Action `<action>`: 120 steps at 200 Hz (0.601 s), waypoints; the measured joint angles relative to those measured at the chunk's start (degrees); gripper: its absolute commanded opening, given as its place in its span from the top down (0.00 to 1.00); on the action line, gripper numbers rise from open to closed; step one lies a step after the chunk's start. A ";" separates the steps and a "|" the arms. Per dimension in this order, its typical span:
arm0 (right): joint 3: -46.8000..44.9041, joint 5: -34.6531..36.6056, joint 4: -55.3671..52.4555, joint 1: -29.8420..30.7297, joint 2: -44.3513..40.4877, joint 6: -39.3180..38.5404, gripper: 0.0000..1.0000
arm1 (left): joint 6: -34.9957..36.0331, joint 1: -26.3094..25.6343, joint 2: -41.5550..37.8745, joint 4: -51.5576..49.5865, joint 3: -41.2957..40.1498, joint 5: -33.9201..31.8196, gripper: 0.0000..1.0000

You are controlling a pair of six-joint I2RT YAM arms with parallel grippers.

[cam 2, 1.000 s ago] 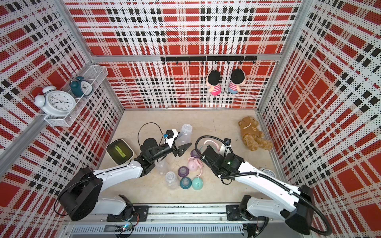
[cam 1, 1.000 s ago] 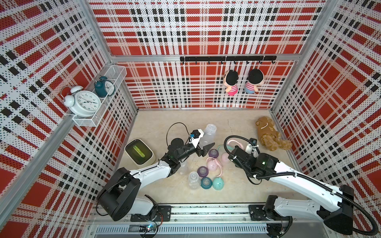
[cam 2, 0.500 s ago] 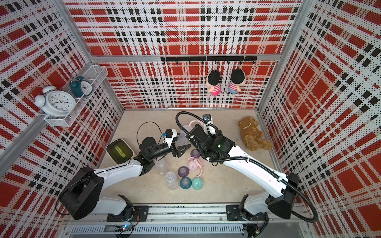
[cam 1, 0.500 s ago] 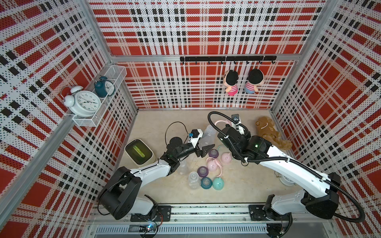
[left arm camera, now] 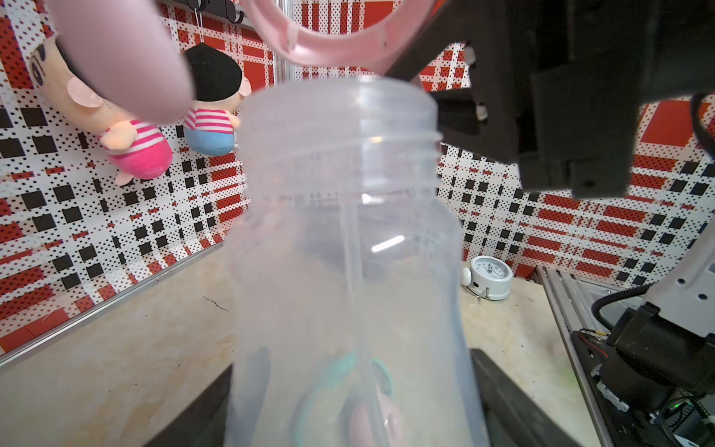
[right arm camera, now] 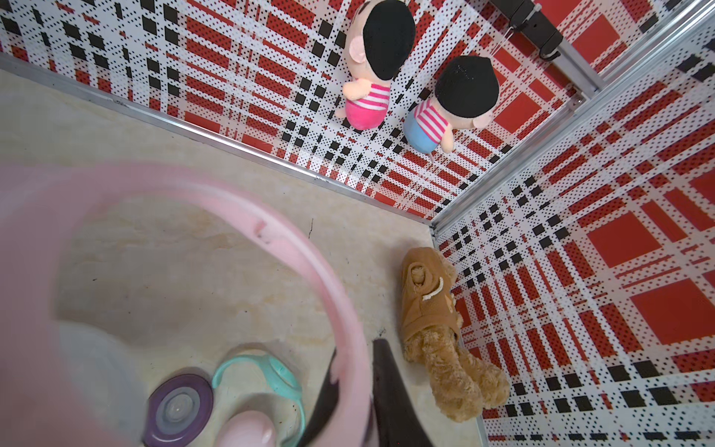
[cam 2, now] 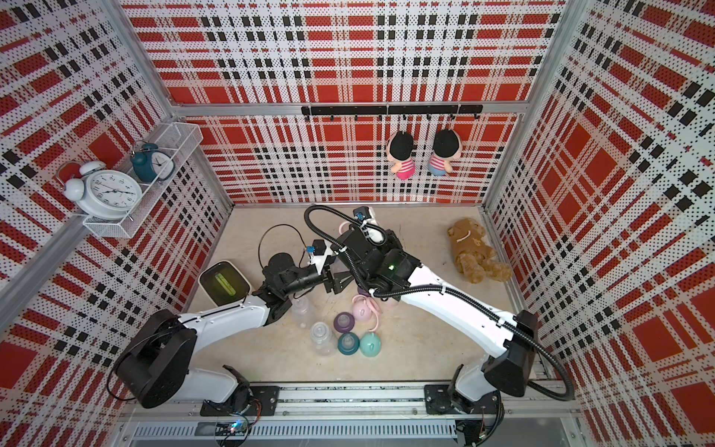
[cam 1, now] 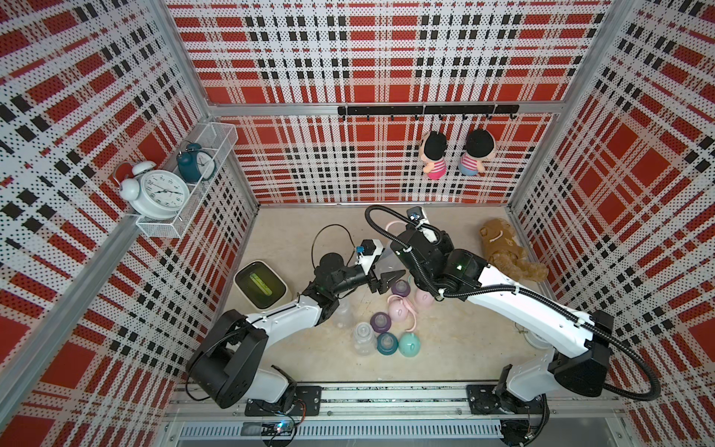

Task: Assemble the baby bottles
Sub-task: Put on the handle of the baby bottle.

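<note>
Your left gripper (left arm camera: pixel 350 391) is closed on the lower body of a clear bottle (left arm camera: pixel 348 232), with a dark finger (left arm camera: pixel 510 406) pressed to its side and the threaded neck uncapped. Your right gripper (right arm camera: pixel 350 387) is clamped fully shut on the rim of a pink handle ring (right arm camera: pixel 301 255). In the left wrist view this ring sits just above the bottle's mouth, tilted and not seated over the neck; you cannot tell whether the two touch. In both top views the held bottle is near the middle of the table (cam 1: pixel 445 356), between the two wrists. The loose parts lie in a cluster toward the robot's base: a standing bottle (cam 1: pixel 363 338), a purple collar (cam 1: pixel 381 323), a teal collar (cam 1: pixel 387 343), a teal cap (cam 1: pixel 410 344) and a pink cap (cam 1: pixel 398 309). A teal handle ring (right arm camera: pixel 267 367) lies beside a second purple collar (right arm camera: pixel 178 406). The plush bear (cam 1: pixel 503 251) lies well apart, against the wall on the right arm's side.
</note>
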 measured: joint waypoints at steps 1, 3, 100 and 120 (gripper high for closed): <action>0.04 0.15 0.04 0.09 0.17 -0.11 1.00 | 0.00 0.00 0.02 -0.02 0.04 0.02 1.00; 0.07 0.31 0.11 0.20 0.31 -0.20 1.00 | -0.02 0.00 0.07 -0.11 0.13 0.04 1.00; -0.83 7.85 2.91 4.48 2.73 -6.56 1.00 | -1.95 1.42 0.22 -0.48 1.40 1.92 1.00; -2.14 8.85 3.37 5.05 3.39 -7.58 1.00 | -2.36 1.68 0.22 -0.48 1.40 2.45 1.00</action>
